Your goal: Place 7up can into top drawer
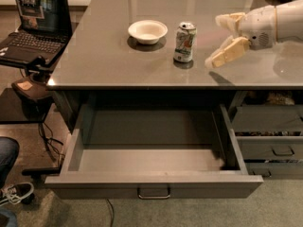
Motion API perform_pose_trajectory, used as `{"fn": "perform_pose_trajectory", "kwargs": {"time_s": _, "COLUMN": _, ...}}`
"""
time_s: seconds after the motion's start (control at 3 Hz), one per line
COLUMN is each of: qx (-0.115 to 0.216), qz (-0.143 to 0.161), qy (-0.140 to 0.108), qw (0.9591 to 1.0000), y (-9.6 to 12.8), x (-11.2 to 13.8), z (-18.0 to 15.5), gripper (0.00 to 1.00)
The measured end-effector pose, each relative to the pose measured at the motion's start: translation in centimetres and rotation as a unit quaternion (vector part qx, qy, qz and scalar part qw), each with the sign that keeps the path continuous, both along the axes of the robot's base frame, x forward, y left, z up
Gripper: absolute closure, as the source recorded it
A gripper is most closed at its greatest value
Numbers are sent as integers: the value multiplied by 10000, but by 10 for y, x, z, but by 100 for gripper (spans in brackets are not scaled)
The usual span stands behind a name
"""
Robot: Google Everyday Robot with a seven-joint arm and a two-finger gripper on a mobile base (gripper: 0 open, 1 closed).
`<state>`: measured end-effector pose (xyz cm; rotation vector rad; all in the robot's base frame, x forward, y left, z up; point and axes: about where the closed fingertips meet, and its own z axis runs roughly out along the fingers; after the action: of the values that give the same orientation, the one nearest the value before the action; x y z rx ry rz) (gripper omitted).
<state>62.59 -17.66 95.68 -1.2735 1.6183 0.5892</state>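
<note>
The 7up can [184, 42], white and green with a silver top, stands upright on the grey table top [104, 65], right of the white bowl. The gripper [216, 39] comes in from the right, just right of the can and apart from it. Its two cream fingers [227, 53] are spread open and point left, with nothing between them. The top drawer [154, 183] is pulled fully out below the table's front edge. It is wide, shallow and grey, with a small metal loop handle [154, 193]. Nothing shows inside it.
A white bowl [147, 31] sits left of the can. A laptop [33, 22] stands on a low stand at the left. Narrower grey drawers [272, 148] are stacked at the right under the table. A person's shoe [14, 193] and leg show at bottom left.
</note>
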Motion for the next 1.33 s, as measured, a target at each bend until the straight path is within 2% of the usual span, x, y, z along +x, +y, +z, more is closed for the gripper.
{"fn": "perform_pose_trajectory", "kwargs": {"time_s": 0.33, "qx": 0, "qz": -4, "qy": 3, "qw": 10000, "y": 0, "x": 0, "z": -1, "gripper": 0}}
{"fn": "perform_pose_trajectory", "kwargs": {"time_s": 0.67, "qx": 84, "qz": -279, "qy": -149, "qw": 9995, "y": 4, "x": 29, "z": -7, "gripper": 0}}
{"fn": "perform_pose_trajectory", "kwargs": {"time_s": 1.0, "qx": 134, "qz": -435, "qy": -252, "qw": 9986, "y": 2, "x": 38, "z": -3, "gripper": 0}}
{"fn": "perform_pose_trajectory", "kwargs": {"time_s": 1.33, "qx": 298, "qz": -623, "qy": -344, "qw": 9970, "y": 8, "x": 65, "z": -16, "gripper": 0}}
